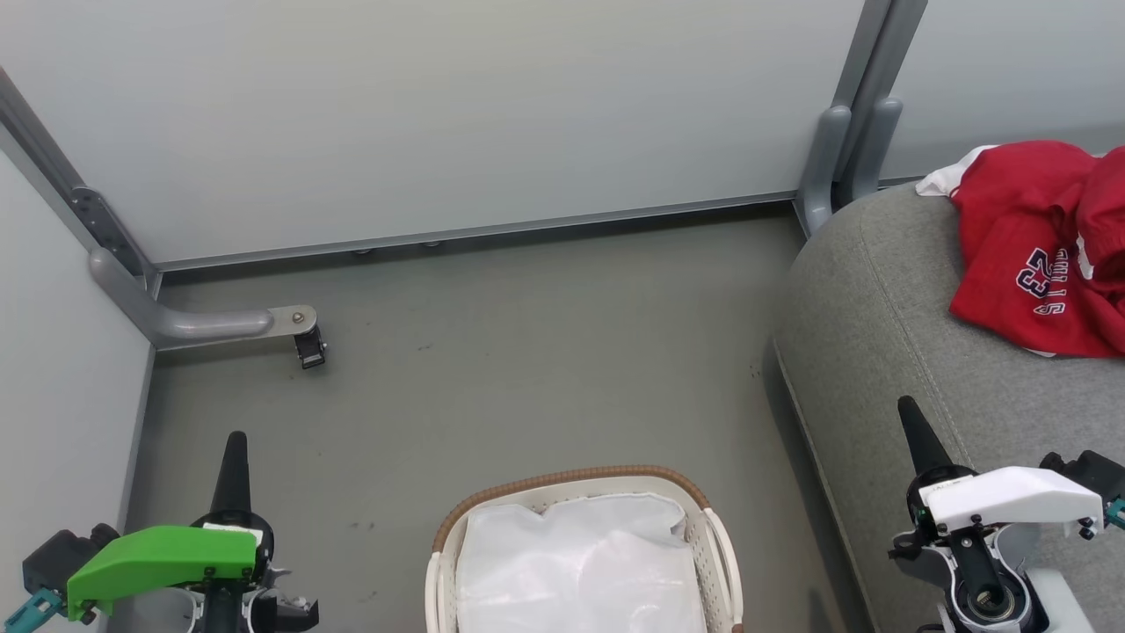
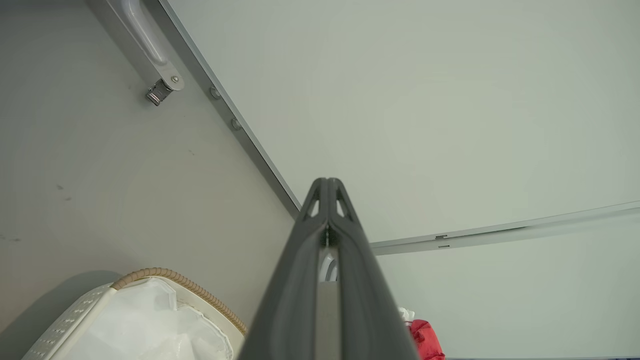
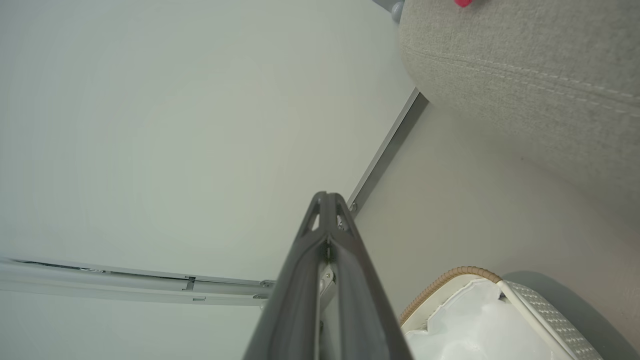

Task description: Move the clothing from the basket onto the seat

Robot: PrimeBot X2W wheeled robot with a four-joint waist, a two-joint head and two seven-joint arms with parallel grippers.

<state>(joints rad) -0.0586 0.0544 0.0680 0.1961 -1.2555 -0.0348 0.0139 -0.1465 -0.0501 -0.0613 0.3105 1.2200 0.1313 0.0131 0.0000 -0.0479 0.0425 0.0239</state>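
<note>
**On the seat, red clothing; liner in the basket**

At lower left your left gripper hangs over the floor, its fingers pressed together. Right of it the basket stands on the floor, with its white liner showing inside. Further right is the seat, with the clothing heaped toward its far right corner. Your right gripper hangs over the seat's near left edge, fingers also together.

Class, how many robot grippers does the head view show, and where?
2. The left gripper at lower left, above the floor beside the basket; the right gripper at lower right, over the seat.
</note>
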